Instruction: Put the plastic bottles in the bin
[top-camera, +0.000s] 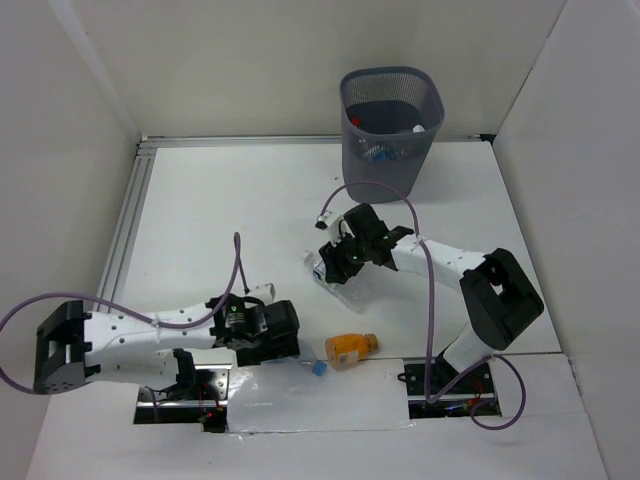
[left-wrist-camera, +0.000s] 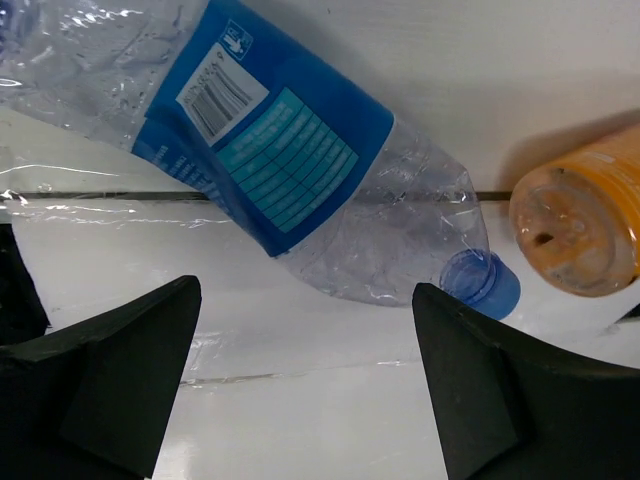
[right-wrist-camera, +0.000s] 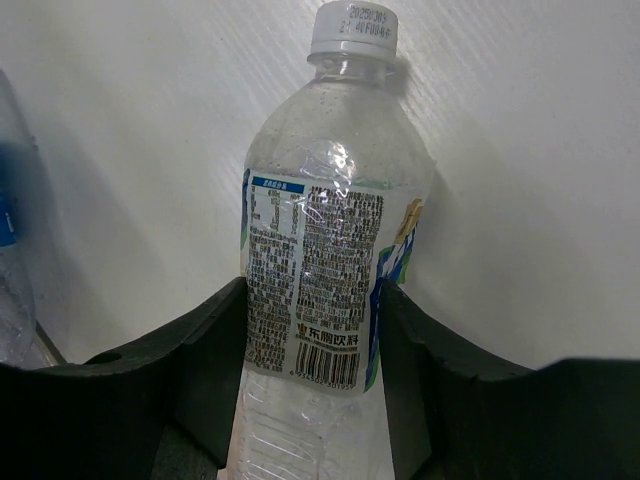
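My right gripper (top-camera: 345, 262) is shut on a clear bottle (right-wrist-camera: 320, 250) with a white cap and a printed white label, its fingers (right-wrist-camera: 205, 350) pressed to both sides of the body; in the top view this bottle (top-camera: 336, 283) is low near the table's middle. My left gripper (left-wrist-camera: 305, 385) is open and empty just above a lying clear bottle (left-wrist-camera: 300, 170) with a blue label and blue cap (top-camera: 318, 367). The short orange bottle (top-camera: 352, 347) lies right beside that cap. The dark mesh bin (top-camera: 392, 150) stands at the back, with several bottles inside.
Part of another clear bottle with blue on it (right-wrist-camera: 8, 280) shows at the right wrist view's left edge. A metal rail (top-camera: 128, 225) runs along the table's left side. White walls enclose the table. A taped seam (left-wrist-camera: 100, 195) crosses the near surface.
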